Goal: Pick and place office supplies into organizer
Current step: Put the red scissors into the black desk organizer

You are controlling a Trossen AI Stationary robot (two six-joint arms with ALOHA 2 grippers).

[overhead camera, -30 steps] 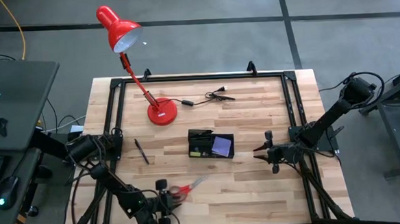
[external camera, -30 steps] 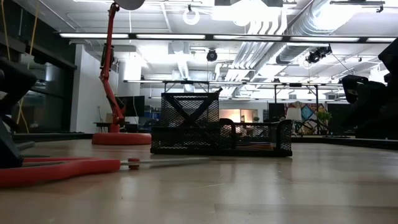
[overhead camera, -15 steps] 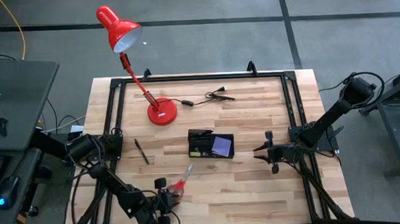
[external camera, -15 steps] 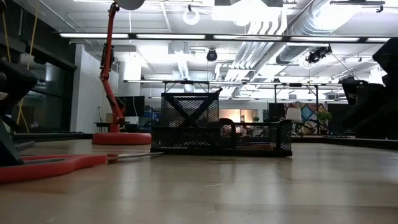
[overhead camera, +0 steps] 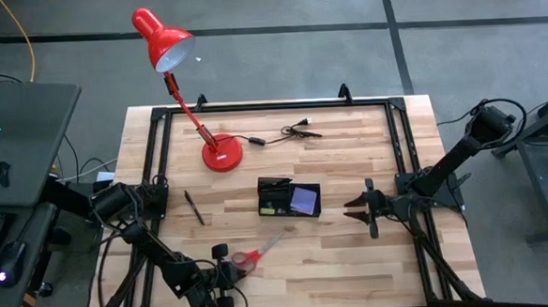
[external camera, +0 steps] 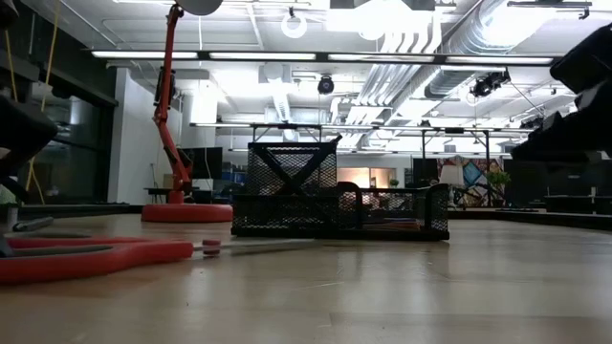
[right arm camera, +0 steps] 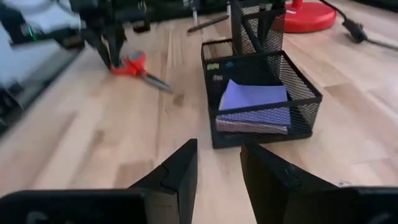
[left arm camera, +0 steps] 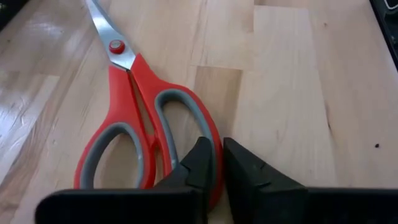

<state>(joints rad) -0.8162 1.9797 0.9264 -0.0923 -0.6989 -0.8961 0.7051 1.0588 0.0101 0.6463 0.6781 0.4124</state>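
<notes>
Pinching the rim of the red-handled scissors (left arm camera: 144, 124) lying flat on the worktop (overhead camera: 355, 262), my left jaws (left arm camera: 216, 163) stand nearly together; right jaws (right arm camera: 216, 167) hover slightly parted near the organizer (right arm camera: 264, 93).

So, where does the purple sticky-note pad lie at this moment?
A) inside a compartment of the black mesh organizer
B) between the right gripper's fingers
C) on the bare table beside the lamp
A: the purple sticky-note pad lies inside a low compartment of the black mesh organizer, whose walls surround it.
</notes>
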